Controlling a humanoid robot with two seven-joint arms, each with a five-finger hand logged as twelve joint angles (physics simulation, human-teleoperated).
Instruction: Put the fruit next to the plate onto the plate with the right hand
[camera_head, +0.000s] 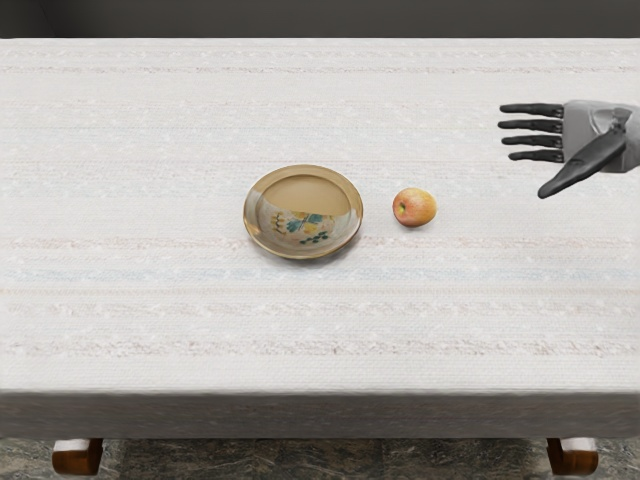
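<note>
The dark grey, five-fingered right robot hand (580, 135) comes in from the right edge of the view and hovers above the far right part of a wide desk (150, 300) covered in pale, off-white woven cloth; its four fingers (535, 125) are stretched straight and spread apart, pointing left, with the thumb angled down and to the left; it is fully open and has hold of nothing. Well apart from it, to the left and a little nearer the viewer, a small, round, red-and-yellow apple (414, 207) rests on the desk; this is the fruit to be moved, and nothing touches it. Just beside the apple on its left, with a narrow strip of cloth between them, sits a round, shallow ceramic plate (255, 215) with a golden-brown rim and a blue, green and yellow painted motif inside; no fruit lies on it. Both stand near the middle of the desk; two dark wooden feet (76, 455) show below its front edge. By this layout the task looks to be at its first step, the reach, with no grasp made; the next move seems to call for the right robot hand to travel left and down to the apple with fingers open until they straddle it, then close gently, since so round a thing could roll if nudged.
</note>
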